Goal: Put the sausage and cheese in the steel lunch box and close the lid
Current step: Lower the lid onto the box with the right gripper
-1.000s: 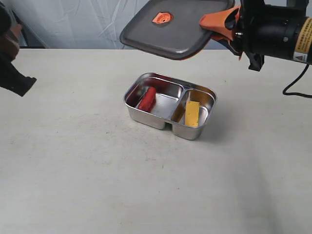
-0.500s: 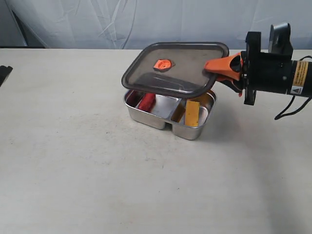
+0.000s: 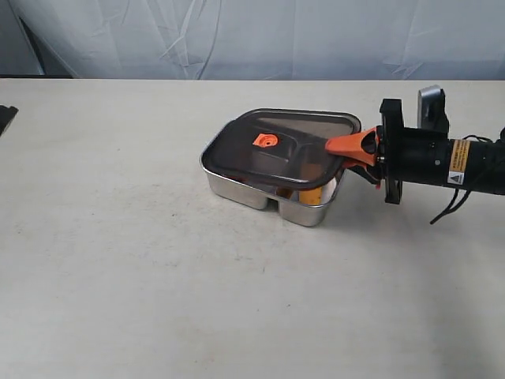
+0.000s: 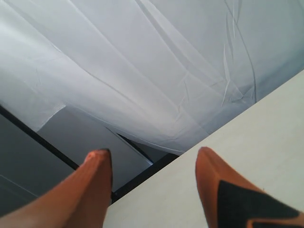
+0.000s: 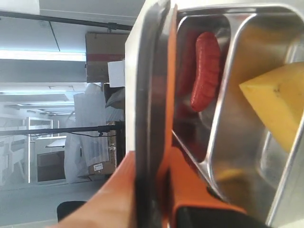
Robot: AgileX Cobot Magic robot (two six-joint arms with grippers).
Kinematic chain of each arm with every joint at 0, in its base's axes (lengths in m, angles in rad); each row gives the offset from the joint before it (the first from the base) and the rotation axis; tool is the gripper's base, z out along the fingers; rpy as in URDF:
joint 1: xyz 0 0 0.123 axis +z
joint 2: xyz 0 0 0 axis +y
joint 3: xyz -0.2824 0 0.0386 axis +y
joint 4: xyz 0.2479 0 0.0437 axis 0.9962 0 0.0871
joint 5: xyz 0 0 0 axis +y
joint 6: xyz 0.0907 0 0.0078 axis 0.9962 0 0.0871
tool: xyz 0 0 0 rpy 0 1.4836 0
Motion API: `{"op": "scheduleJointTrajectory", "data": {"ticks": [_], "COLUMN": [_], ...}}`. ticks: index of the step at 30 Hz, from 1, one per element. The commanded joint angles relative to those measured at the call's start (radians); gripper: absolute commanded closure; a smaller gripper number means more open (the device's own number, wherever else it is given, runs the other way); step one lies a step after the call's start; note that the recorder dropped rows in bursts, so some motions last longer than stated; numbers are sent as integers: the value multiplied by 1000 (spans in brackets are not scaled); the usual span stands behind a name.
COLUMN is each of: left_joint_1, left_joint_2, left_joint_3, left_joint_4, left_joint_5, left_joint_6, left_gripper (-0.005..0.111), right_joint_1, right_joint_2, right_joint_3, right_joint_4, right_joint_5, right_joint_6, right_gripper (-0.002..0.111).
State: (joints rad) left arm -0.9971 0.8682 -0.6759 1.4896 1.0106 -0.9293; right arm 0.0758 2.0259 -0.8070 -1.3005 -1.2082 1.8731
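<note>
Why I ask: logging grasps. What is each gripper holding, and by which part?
The right gripper pinches the lid by its rim at one end. The left gripper is open, holding nothing.

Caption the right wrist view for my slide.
Right gripper holds the lid over the steel lunch box, sausage and cheese inside.

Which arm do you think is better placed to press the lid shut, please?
Right. The right gripper clamps the lid by its edge, tilted over the box. The left gripper is open, empty, and faces the backdrop, away from the box.
</note>
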Motion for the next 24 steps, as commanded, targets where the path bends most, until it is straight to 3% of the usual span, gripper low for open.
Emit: {"op": "scheduleJointTrajectory", "data": {"ticks": [1, 22, 24], "left_joint_1": [-2, -2, -2], "left_joint_2": [-7, -7, -7], "left_joint_3": [-5, -5, -5], "left_joint_4": [9, 4, 4], "left_joint_5": [7, 5, 5], "left_joint_6": [-12, -14, -14], "left_gripper": [55, 55, 55], "right_joint_1": [-6, -6, -6], "right_joint_2": [40, 114, 114], "right_joint_3": [3, 3, 3], "right_joint_4": [-11, -130, -134], "right_joint_5": [-13, -13, -13], "right_joint_6": [-21, 6, 21], "right_gripper": [109, 109, 104]}}
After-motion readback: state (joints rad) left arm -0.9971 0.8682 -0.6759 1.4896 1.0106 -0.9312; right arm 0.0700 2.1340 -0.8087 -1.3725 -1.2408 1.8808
